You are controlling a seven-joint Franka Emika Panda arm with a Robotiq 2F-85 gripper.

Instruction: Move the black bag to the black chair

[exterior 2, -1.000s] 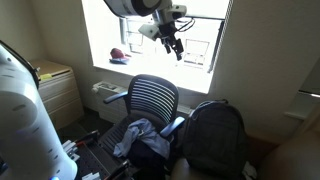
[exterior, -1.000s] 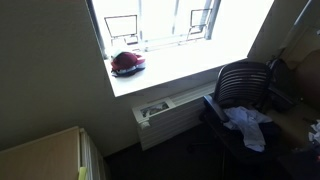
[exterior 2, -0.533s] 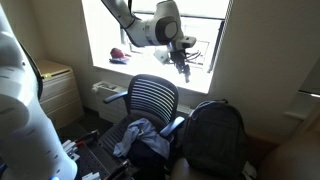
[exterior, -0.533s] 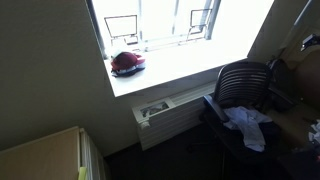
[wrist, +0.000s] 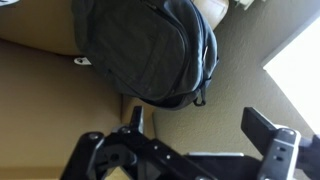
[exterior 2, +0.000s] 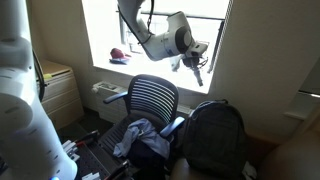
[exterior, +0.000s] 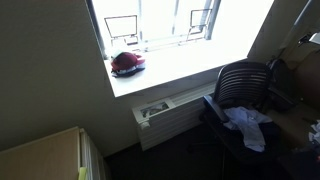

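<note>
In an exterior view, camera high, looking down: windowsill [exterior: 170, 68] centre, black chair [exterior: 243, 88] right. In an exterior view, lower, facing the window, same chair [exterior 2: 152, 100] centre. Wrist view close above black bag [wrist: 145, 50], shared at lower right [exterior 2: 215, 135].

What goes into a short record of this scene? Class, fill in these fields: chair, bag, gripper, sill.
chair: black chair, crumpled cloth on its seat
bag: black bag, upright on a beige armchair beside the chair, not held
gripper: gripper open, in the air above the bag, apart from it
sill: windowsill with a red object lying on it
</note>
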